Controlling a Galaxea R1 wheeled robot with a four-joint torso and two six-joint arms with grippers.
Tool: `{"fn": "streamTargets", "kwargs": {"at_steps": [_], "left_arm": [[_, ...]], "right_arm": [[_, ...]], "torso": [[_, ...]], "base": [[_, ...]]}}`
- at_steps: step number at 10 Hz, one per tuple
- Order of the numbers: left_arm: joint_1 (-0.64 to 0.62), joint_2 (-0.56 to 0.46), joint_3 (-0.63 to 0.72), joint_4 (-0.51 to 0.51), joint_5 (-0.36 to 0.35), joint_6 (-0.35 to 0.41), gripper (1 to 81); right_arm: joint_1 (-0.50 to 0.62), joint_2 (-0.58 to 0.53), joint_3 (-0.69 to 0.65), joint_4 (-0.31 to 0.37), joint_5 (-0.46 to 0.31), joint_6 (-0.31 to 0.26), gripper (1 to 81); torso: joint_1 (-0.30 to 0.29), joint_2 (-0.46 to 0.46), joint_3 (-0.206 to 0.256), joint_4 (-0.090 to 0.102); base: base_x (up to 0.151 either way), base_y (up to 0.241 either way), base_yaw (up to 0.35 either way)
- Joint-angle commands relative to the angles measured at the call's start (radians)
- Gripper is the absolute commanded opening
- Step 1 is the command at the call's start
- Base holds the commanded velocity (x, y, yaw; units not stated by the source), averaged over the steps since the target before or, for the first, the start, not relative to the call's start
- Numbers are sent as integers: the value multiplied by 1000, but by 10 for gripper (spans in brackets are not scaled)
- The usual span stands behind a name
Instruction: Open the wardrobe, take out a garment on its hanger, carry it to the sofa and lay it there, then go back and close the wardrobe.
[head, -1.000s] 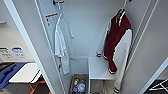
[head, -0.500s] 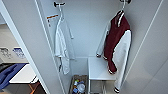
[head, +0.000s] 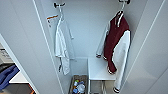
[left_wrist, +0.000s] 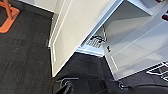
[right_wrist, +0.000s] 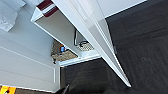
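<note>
The wardrobe stands open, its doors swung wide at the left and right edges of the head view. The jacket hangs at the upper right of the frame on its hanger, whose hook goes over a dark peg near the top edge. Its white sleeve falls toward the lower right, the striped cuff near the bottom edge. A white shirt hangs at the upper left from another peg. Below the jacket sits a small white shelf, and beside it, at bottom centre, a basket holds what look like small bottles. A blue shape shows at the lower left. The left end effector is open; whether the right one is open or closed, I cannot tell.
</note>
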Motion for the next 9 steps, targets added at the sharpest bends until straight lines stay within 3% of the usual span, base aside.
{"fn": "streamTargets", "kwargs": {"at_steps": [1,5,9], "left_arm": [[59,266,-301,98,128,-125,811],[59,469,-490,126,317,-125,811],[57,623,-654,138,428,-123,811]], "right_arm": [[-124,186,-188,-61,-92,55,811],[-189,395,-369,-95,-170,52,811],[-257,591,-601,-150,-178,53,811]], "torso": [[0,0,0,0],[-1,0,0,0],[-2,-1,1,0]], "base": [[0,0,0],[0,0,0],[0,0,0]]}}
